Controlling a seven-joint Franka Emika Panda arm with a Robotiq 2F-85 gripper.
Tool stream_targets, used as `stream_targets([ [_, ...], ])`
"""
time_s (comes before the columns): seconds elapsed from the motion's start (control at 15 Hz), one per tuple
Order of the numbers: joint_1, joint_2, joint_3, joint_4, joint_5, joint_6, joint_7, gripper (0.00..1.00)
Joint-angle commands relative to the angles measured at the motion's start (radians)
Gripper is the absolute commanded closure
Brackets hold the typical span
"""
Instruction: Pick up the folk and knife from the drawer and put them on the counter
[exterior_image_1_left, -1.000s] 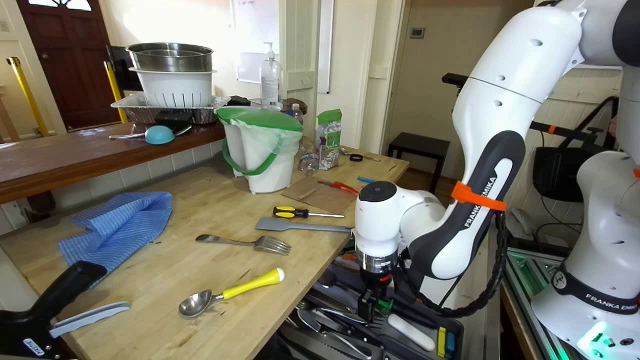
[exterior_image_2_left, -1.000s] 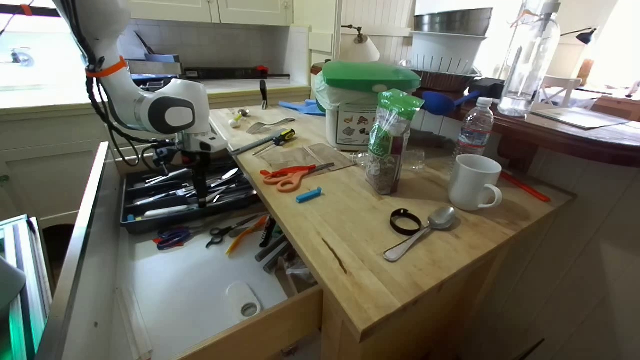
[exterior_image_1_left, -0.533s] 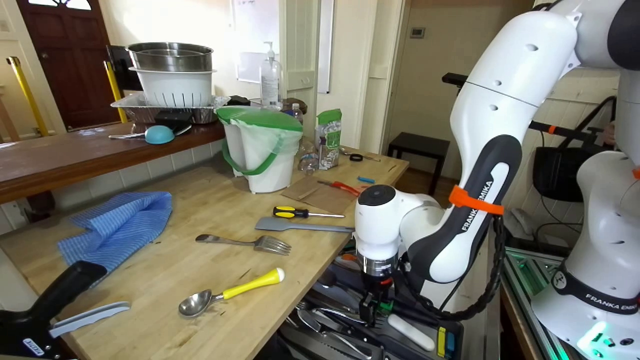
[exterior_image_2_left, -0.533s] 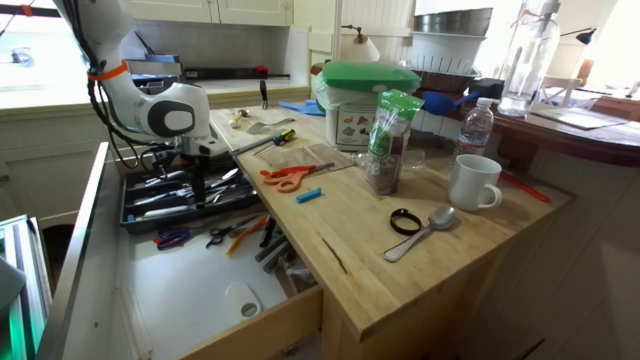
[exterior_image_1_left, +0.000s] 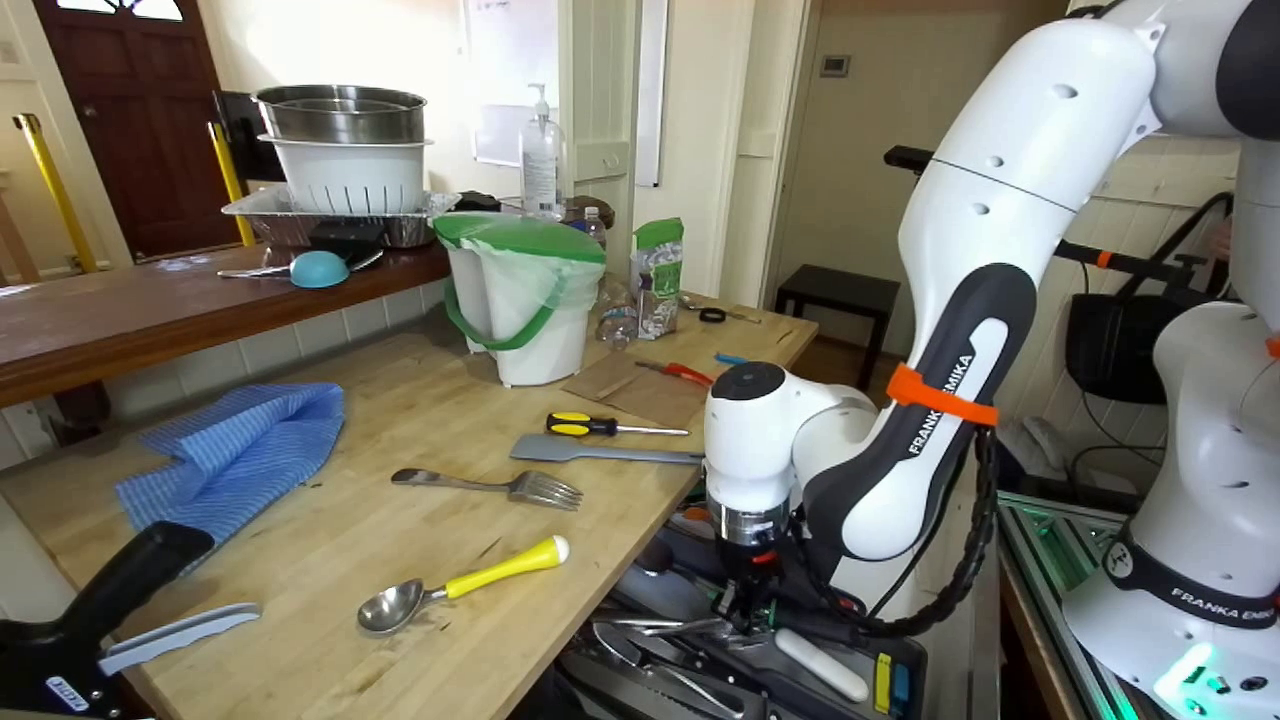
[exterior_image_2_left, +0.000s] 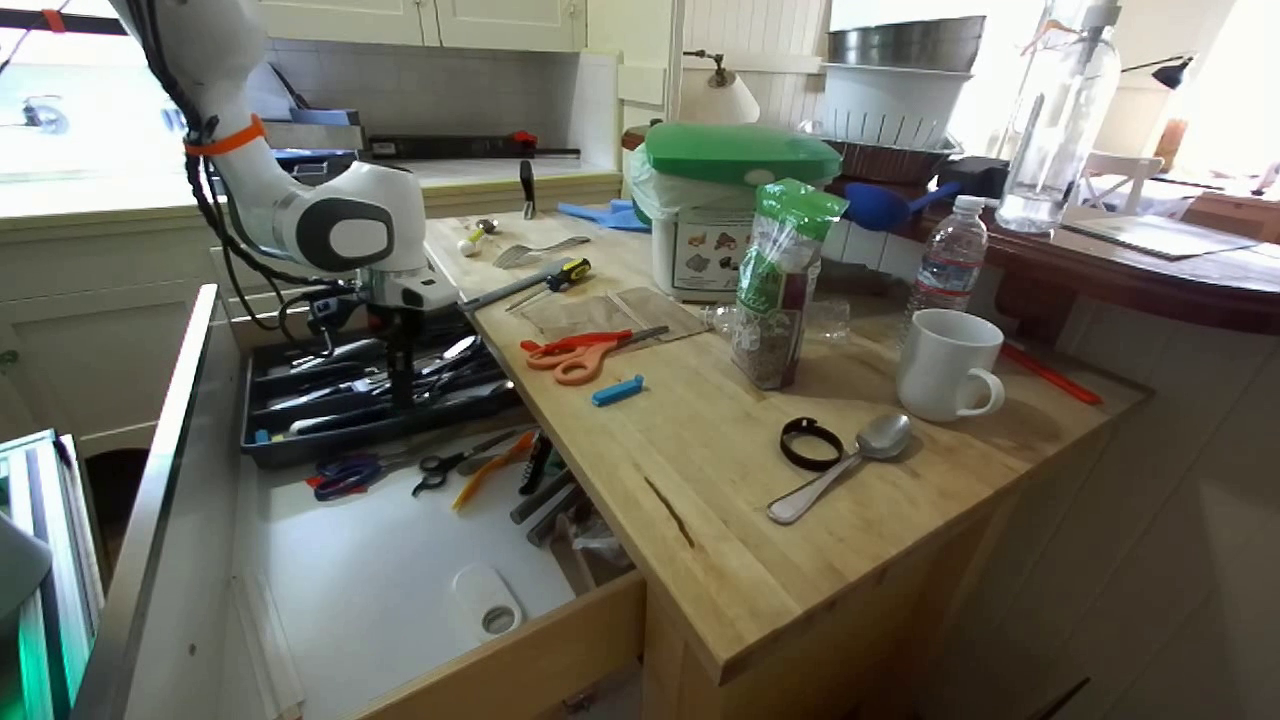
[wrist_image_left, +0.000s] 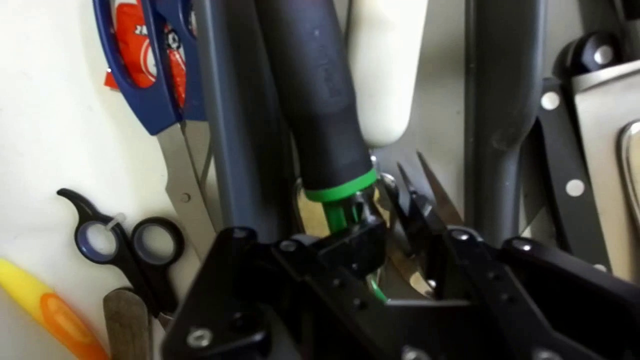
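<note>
The drawer (exterior_image_2_left: 595, 620) stands pulled out, its dark tray (exterior_image_2_left: 330, 455) crammed with utensils. My gripper (wrist_image_left: 395, 222) is down among them, pointing downward. Its fingers stand near each other in the wrist view, with a narrow gap. A dark handle with a green band (wrist_image_left: 320, 100) meets the near finger, and metal pieces lie behind; whether anything is gripped is unclear. On the counter (exterior_image_1_left: 320, 560) lies a silver folk (exterior_image_1_left: 490, 487). A riveted black handle (wrist_image_left: 575, 187), like a knife's, shows in the tray; which knife is meant I cannot tell.
On the counter are a yellow-handled spoon (exterior_image_1_left: 465, 582), a screwdriver (exterior_image_1_left: 615, 425), a grey spatula (exterior_image_1_left: 600, 451), a lidded bucket (exterior_image_1_left: 530, 320) and a mug (exterior_image_2_left: 945, 365). The counter's edge runs close beside the gripper. Blue-handled scissors (wrist_image_left: 150, 75) lie outside the tray.
My gripper dipped slightly. Silver utensils at its fingertips have shifted. Something dark now covers part of the white handle.
</note>
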Motion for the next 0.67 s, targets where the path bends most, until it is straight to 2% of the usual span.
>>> stream_targets([
  [0.0,0.012,-0.004,-0.019,0.01,0.018,-0.05,0.0,1.0],
  [0.27,-0.005,-0.013,-0.005,0.011,0.044,-0.08,-0.019,0.99],
  [0.53,0.007,-0.074,-0.023,-0.02,0.028,-0.088,0.001,0.99],
  [0.6,0.018,-0.091,-0.037,-0.026,0.006,-0.104,0.014,0.71],
])
